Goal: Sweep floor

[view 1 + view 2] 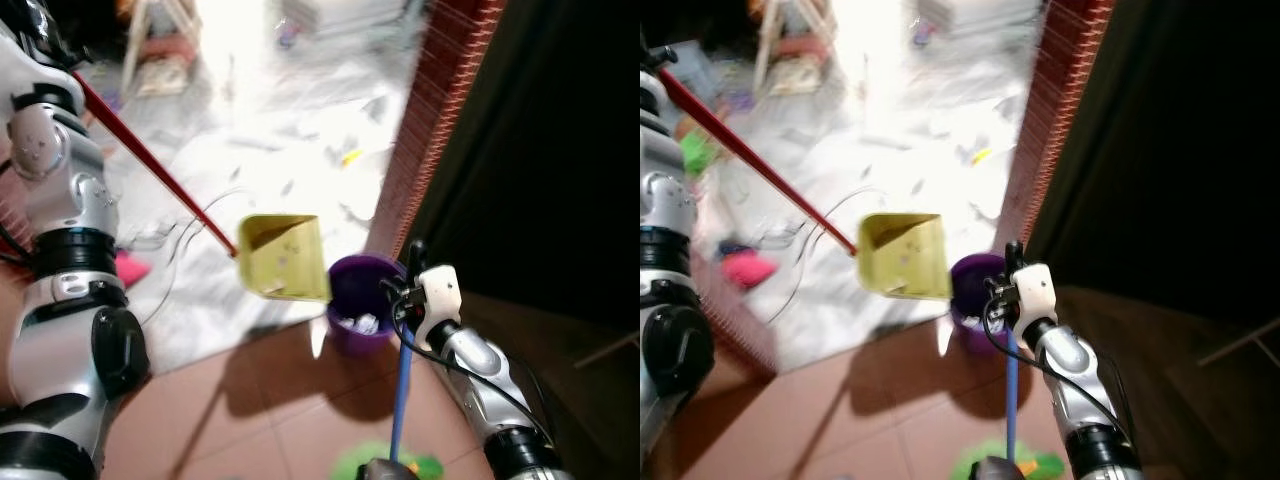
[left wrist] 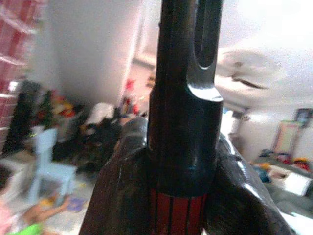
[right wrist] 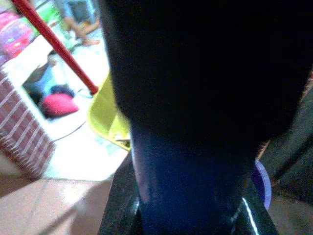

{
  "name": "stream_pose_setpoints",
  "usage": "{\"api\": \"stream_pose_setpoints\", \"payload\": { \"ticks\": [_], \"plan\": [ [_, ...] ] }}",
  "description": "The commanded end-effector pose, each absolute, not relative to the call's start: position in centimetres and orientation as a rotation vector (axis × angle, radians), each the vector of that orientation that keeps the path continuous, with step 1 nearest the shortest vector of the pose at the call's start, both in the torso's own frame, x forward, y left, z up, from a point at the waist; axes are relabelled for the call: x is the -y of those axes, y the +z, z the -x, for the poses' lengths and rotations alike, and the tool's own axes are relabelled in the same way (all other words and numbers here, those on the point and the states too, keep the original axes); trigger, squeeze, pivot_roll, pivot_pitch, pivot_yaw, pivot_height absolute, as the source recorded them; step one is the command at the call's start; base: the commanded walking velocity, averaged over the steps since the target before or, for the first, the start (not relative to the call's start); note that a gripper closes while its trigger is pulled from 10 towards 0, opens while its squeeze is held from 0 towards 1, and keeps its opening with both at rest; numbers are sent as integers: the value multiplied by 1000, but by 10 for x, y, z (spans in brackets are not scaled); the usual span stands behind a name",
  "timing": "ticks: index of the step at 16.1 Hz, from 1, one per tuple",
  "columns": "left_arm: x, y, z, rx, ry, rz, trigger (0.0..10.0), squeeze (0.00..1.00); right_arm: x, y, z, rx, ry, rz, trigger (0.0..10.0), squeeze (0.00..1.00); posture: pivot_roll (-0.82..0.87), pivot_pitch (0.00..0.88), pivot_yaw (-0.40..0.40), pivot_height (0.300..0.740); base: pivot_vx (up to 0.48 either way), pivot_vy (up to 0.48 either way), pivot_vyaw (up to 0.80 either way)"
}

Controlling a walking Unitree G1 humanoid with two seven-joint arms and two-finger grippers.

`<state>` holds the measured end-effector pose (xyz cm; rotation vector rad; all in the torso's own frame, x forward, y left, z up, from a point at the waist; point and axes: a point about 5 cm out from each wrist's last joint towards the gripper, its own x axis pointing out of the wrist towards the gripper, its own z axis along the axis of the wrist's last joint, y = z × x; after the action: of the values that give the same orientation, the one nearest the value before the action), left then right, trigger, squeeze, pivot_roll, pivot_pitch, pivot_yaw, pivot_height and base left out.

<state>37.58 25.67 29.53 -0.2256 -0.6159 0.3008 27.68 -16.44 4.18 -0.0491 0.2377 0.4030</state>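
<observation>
A yellow dustpan (image 1: 283, 258) hangs tilted in the air on a long red handle (image 1: 150, 165), its lower edge right beside the rim of a purple bin (image 1: 360, 300) with white scraps inside. My left gripper (image 2: 178, 205) is shut on the top of that handle, high at the far left. My right gripper (image 1: 405, 290) is shut on the blue broom handle (image 1: 400, 400), just right of the bin. The green broom head (image 1: 385, 465) rests on the tiles below it.
A red brick pillar (image 1: 440, 110) stands behind the bin, with a dark opening to its right. Grey marks streak the bright white floor (image 1: 300, 130) beyond. A thin cable (image 1: 180, 240) and a pink object (image 1: 748, 268) lie at the left. Terracotta tiles (image 1: 260, 400) are underfoot.
</observation>
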Motion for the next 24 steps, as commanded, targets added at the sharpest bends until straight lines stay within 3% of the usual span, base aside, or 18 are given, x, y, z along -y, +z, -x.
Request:
{"api": "stream_pose_setpoints", "payload": {
  "ticks": [1,3,14,24],
  "plan": [
    [-248,318,-374,713,270,273,10000,0,168,36,-274,-277,388,50,10000,0,-126,0,24,740,296,0,-800],
    [-247,318,-374,714,266,275,10000,0,168,36,-274,-273,395,52,10000,0,-125,0,22,740,294,0,-800],
    [-231,312,-372,733,177,237,10000,0,168,35,-275,-279,398,50,10000,0,-122,0,19,740,0,0,0],
    [-118,308,-353,799,-415,-20,10000,0,168,36,-278,-273,396,57,10000,0,-116,0,13,740,0,0,0]
  ]
}}
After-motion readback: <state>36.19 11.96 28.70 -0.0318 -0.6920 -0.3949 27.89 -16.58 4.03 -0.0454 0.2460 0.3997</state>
